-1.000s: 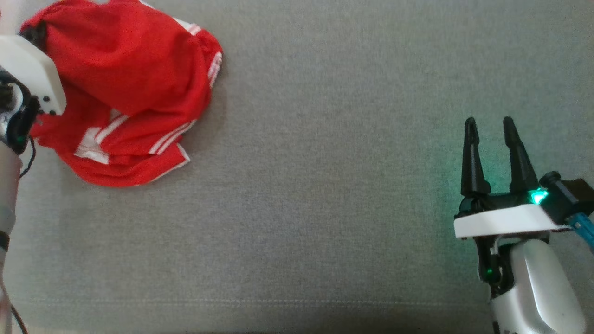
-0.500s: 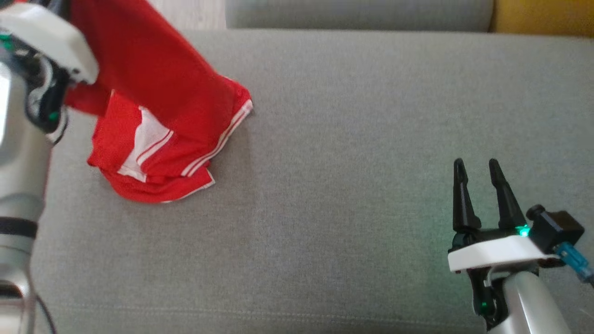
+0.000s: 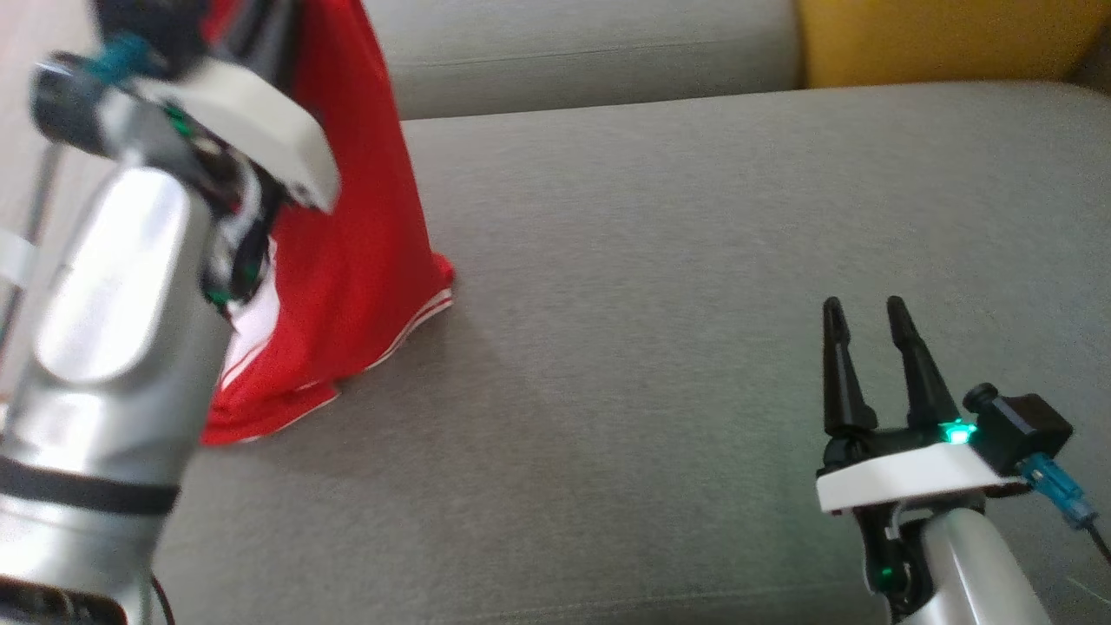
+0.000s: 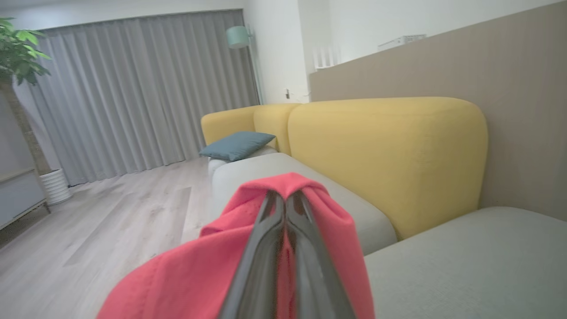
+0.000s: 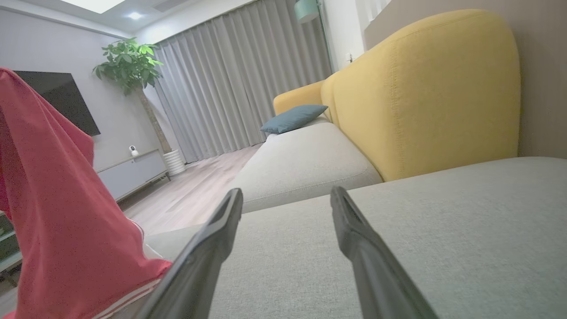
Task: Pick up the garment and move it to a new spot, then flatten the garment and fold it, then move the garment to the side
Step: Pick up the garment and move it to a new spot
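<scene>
Hanging tall, your one red garment (image 3: 364, 217) rests its white-striped hem on the grey cushion (image 3: 651, 304) near the cushion's left edge. Your left gripper (image 4: 285, 199) has both fingers pinched tight on its top fold. Your right gripper (image 3: 863, 302) hovers spread and holds nothing, with a wide stretch of cushion between it and the garment.

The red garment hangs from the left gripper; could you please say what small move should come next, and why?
Probably raise the left gripper a little higher: it is shut on the red garment, whose hem rests on the grey cushion, so moving sideways now would drag it.
</scene>
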Robot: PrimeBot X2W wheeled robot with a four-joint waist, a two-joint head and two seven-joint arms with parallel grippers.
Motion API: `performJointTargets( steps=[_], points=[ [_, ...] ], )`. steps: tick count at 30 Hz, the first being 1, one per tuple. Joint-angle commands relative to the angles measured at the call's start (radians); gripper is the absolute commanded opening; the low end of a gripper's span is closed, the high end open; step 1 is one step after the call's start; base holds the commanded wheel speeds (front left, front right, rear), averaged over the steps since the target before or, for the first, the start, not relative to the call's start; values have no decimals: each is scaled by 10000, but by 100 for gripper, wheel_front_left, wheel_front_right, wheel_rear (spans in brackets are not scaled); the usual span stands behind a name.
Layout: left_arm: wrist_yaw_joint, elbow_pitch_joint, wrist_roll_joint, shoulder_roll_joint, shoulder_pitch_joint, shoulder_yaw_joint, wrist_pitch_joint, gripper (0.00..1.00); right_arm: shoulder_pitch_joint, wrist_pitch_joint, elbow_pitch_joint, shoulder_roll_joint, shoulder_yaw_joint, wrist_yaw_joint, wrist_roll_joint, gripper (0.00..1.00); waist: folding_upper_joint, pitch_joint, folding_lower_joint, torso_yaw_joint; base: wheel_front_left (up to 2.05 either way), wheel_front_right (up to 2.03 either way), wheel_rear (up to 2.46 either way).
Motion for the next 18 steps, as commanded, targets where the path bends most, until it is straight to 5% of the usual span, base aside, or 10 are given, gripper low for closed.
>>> performJointTargets(
  steps=[1, 7, 16, 17, 18],
  points=[
    [148, -464, 180, 248, -276, 215, 41, 0, -157, -107, -422, -54, 344, 77, 65, 100, 0, 18, 0, -562, 0, 0, 0],
    [547, -680, 116, -369, 225, -40, 0, 0, -257, -107, -647, -54, 542, 77, 193, 100, 0, 211, 0, -1518, 0, 0, 0],
    [1240, 448, -61, -2254, -449, -503, -935, 0, -649, -107, -858, -54, 1218, 77, 488, 100, 0, 852, 0, -3047, 0, 0, 0],
    [1294, 688, -91, -2336, -476, -608, -1048, 65, -666, -107, -868, -54, 1270, 77, 521, 100, 0, 899, 0, -3146, 0, 0, 0],
    [1303, 928, -132, -2395, -497, -739, -1129, 100, -684, -107, -874, -54, 1329, 77, 550, 100, 0, 952, 0, -3242, 0, 0, 0]
  ],
)
